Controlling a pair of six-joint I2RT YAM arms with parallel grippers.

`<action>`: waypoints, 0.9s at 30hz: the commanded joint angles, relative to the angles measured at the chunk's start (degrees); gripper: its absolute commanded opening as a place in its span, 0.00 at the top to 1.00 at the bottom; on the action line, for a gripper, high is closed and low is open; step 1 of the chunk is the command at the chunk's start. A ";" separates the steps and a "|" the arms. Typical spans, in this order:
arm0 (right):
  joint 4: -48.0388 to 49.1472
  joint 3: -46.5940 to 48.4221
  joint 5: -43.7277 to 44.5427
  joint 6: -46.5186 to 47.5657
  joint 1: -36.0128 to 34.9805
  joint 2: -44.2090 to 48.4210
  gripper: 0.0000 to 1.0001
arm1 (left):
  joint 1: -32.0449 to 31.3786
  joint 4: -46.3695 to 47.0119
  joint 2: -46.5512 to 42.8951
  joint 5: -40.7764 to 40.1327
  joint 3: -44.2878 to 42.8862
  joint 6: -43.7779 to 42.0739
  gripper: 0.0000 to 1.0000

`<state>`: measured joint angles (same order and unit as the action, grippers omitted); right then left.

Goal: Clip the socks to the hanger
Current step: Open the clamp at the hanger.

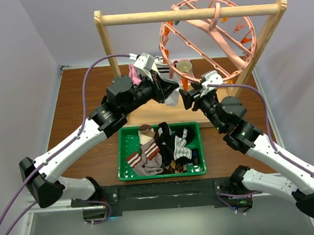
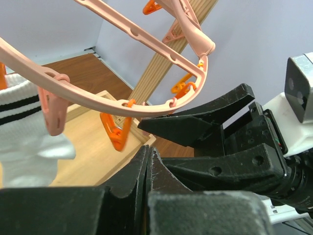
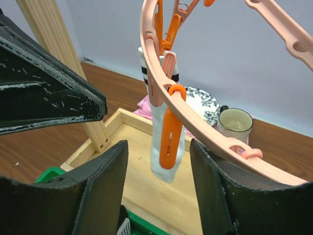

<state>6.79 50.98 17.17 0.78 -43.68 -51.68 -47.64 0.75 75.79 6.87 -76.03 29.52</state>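
Pale lilac walls [image 1: 31,40] enclose a brown wooden table [image 1: 84,96]. At twelve o'clock stands a light wooden frame rack [image 1: 192,14], with the round pink plastic hanger [image 1: 224,38] hooked on its bar toward one o'clock. At six o'clock a green plastic basket [image 1: 121,153] holds patterned socks [image 1: 159,150]. A white black-striped sock [image 3: 159,142] hangs clipped to the hanger's rim. The left gripper [image 2: 148,154] is closed tight. The right gripper [image 1: 189,96] gapes before an orange clip [image 3: 168,132].
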 commanded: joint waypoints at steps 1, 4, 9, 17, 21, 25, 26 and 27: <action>6.31 -0.09 -0.47 0.02 1.58 -0.61 0.46 | 0.53 2.32 -1.96 0.51 0.27 0.89 1.00; 6.92 -0.62 -0.99 -0.16 1.93 -0.44 0.55 | 0.70 2.32 -2.22 0.68 0.44 1.07 1.00; 6.92 -1.06 -1.44 -0.42 2.02 0.18 0.69 | 0.70 2.59 -2.31 0.95 0.71 1.51 1.00; 3.77 -0.71 -3.63 -4.20 2.02 3.07 0.82 | 0.70 3.20 -2.66 1.21 1.58 1.86 1.00; 2.09 -0.09 -4.68 -5.52 2.11 4.22 0.83 | 0.62 3.81 -2.49 1.39 2.29 2.21 1.00; 0.78 0.87 -5.04 -6.14 2.02 4.75 0.84 | 0.35 6.18 -1.70 3.75 3.34 2.39 0.78; 0.25 1.31 -5.21 -6.22 2.02 4.75 0.85 | 0.09 6.89 -1.61 4.89 3.60 2.56 0.75; -0.02 1.57 -5.22 -6.31 2.02 4.83 0.85 | 0.00 7.33 -1.44 5.43 3.69 3.00 0.64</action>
<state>7.33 50.11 12.32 -4.19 -42.02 -47.46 -47.29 2.98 74.98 8.84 -73.03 31.18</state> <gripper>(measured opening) 0.157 0.238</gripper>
